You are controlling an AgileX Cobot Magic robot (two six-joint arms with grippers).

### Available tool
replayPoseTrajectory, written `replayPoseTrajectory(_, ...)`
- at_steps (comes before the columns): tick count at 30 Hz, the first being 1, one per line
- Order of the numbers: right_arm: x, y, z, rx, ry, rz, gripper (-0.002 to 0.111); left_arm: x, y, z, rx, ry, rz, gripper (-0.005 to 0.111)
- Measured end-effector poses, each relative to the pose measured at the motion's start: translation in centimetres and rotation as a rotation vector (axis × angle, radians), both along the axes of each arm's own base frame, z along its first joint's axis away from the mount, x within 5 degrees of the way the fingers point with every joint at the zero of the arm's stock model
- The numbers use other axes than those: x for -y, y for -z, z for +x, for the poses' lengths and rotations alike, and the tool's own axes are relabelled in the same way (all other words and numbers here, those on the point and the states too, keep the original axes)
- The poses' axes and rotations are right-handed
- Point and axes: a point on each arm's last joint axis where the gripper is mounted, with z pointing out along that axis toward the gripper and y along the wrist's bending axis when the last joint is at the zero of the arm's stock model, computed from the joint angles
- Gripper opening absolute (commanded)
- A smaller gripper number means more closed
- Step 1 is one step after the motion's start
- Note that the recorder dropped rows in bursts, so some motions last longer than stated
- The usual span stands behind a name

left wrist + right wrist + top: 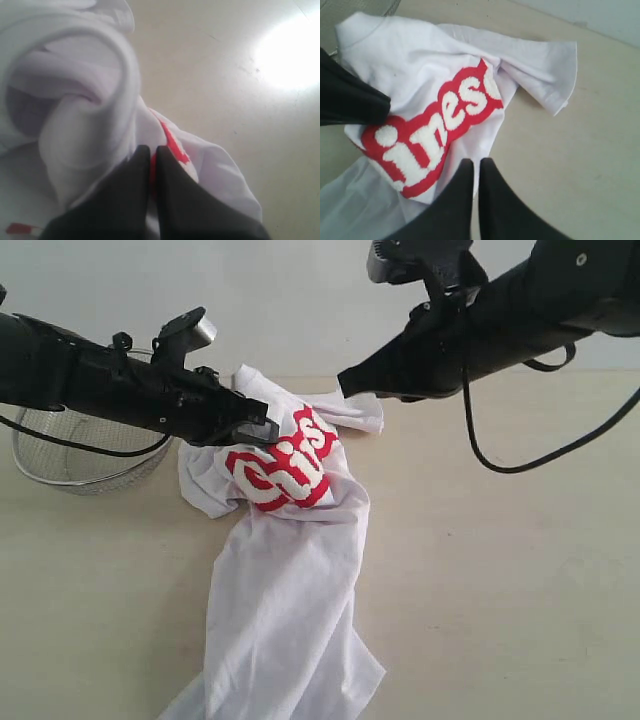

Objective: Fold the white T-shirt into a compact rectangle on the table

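Here the left claw (152,151) pinches the crumpled white T-shirt (290,570).

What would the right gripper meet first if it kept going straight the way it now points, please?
Most likely the T-shirt: the shut right gripper points at its red lettered band. How high above the cloth it hangs is unclear.

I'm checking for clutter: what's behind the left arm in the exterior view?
A wire-mesh bowl stands on the table behind the left arm, beside the white T-shirt. The arm crosses the bowl's upper part, so whatever lies inside there is hidden.
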Motion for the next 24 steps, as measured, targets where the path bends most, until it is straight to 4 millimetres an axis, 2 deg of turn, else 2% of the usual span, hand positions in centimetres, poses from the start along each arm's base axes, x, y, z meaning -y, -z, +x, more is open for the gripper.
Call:
replayPoseTrajectory(4, 0.1, -0.9, 3.0, -0.002, 0.01, 0.005, 0.0, 0.0, 0.0, 0.0, -0.003, 0.0, -0.008, 0.004)
replayPoseTrajectory(7, 0.7, -0.8, 6.2, -0.099, 0.031, 0.025, 0.0, 0.3, -0.3, -0.2, -0.018, 0.009, -0.048, 0.004)
replayPoseTrajectory(10, 1.6, -0.4, 8.6, -0.173, 0.052, 0.037, 0.0, 0.7, -0.5, -0.6, -0.041, 0.058, -0.099, 0.004)
replayPoseTrajectory(14, 2.6, -0.7, 10.4, -0.232, 0.081, 0.042, 0.0, 1.5, -1.4, -1.4, -0.12, 0.121, -0.238, 0.004)
replayPoseTrajectory(18, 2.5, -0.4, 11.9, -0.295, 0.084, 0.05, 0.0, 1.7, -2.1, -1.9, -0.139, 0.167, -0.292, 0.004)
replayPoseTrajectory(21, 2.2, 1.7, 13.3, -0.363, 0.08, 0.048, 0.0, 1.4, -2.8, -2.0, -0.119, 0.165, -0.29, 0.004)
replayPoseTrajectory(24, 1.8, 4.9, 14.8, -0.422, 0.077, 0.054, 0.0, 0.3, -4.0, -1.8, -0.083, 0.14, -0.295, 0.004)
